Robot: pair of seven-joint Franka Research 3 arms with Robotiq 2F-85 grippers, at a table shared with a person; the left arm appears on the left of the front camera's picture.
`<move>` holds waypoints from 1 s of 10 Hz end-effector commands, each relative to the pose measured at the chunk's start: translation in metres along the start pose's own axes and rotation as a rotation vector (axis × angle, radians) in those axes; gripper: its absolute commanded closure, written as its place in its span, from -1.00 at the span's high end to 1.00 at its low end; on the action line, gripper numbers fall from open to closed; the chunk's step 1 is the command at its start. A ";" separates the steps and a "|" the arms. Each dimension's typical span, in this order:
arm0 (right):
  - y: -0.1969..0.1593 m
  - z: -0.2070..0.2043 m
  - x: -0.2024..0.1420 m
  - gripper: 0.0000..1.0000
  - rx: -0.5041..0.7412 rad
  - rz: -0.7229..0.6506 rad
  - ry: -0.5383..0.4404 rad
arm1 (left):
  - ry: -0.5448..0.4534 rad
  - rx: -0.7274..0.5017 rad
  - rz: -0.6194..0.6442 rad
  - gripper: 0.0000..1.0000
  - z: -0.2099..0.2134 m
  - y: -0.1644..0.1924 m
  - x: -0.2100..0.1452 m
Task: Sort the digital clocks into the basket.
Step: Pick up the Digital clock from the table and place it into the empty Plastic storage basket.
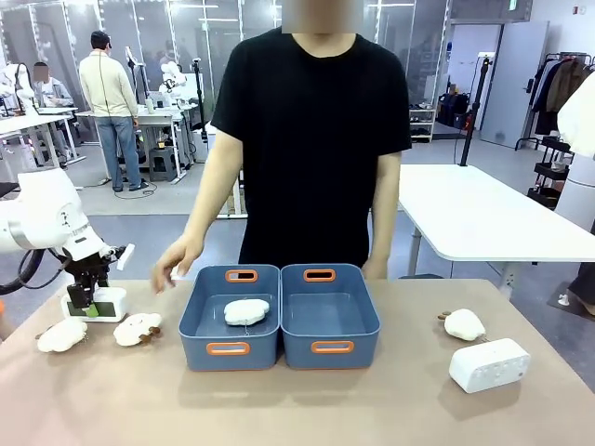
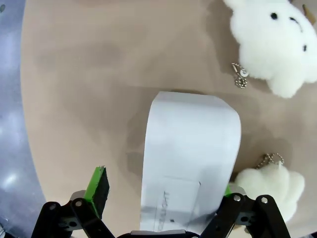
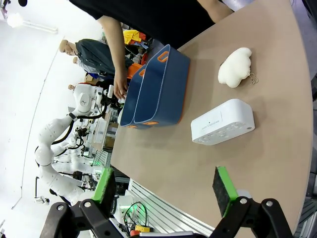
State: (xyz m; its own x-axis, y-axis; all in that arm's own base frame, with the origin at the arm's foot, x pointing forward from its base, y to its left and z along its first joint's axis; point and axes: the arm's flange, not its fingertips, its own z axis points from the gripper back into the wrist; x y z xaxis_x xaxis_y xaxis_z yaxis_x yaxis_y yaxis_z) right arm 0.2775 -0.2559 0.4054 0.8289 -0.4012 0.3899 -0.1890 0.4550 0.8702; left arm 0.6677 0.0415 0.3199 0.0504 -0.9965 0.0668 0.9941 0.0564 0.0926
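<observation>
Left gripper (image 2: 163, 186) astride the left digital clock (image 2: 190, 144)
Clock's near end is cut off; one pad (image 2: 99, 191) stands clear, jaws unclamped. Right gripper (image 3: 166, 191) wide apart, empty.

This looks like a robotics lab in an open hall. A white robot arm (image 1: 42, 218) works at a brown table (image 1: 297, 409). Behind it, white work tables (image 1: 483, 218) stand on a grey floor (image 1: 177, 209). A person (image 1: 110, 102) stands at a cluttered bench (image 1: 158, 119) near glass partitions (image 1: 56, 32). At far right hangs what may be a clothes rack (image 1: 558, 84).
</observation>
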 end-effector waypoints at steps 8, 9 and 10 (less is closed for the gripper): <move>0.001 0.002 0.000 1.00 0.011 0.008 -0.002 | -0.355 0.041 0.384 -0.99 0.183 -0.055 -0.185; 0.001 0.002 0.000 1.00 0.011 0.008 -0.002 | -0.467 0.050 0.447 -0.99 0.189 -0.069 -0.208; 0.001 0.002 0.000 1.00 0.011 0.008 -0.002 | -0.576 0.018 0.473 -0.99 0.195 -0.084 -0.226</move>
State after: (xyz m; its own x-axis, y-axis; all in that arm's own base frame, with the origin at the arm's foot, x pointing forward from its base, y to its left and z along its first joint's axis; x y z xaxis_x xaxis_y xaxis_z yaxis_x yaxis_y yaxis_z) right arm 0.2771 -0.2562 0.4056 0.8284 -0.4019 0.3902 -0.1890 0.4552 0.8701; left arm 0.5475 0.2791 0.5007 0.4201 -0.7423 0.5220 0.8744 0.4851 -0.0138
